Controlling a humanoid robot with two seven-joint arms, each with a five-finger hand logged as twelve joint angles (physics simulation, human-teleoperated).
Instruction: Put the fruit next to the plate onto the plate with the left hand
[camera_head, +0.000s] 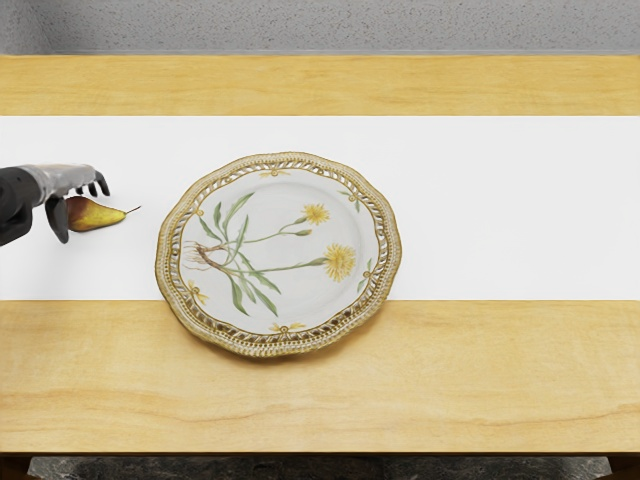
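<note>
So, near to far: bare counter (320, 390) strip, then the plate (388, 255) mid-scene on the white runner (500, 200), nothing in it, only the painted flowers. Slightly farther and well left of the plate lies the pear (100, 214), on the runner, stem toward the plate. Left hand (65, 187) sits over its fat end; can't tell if it's clamped or just cupped. Step looks like grasp stage. Next needs a firm hold, a lift clearing the rim, then travel right.
</note>
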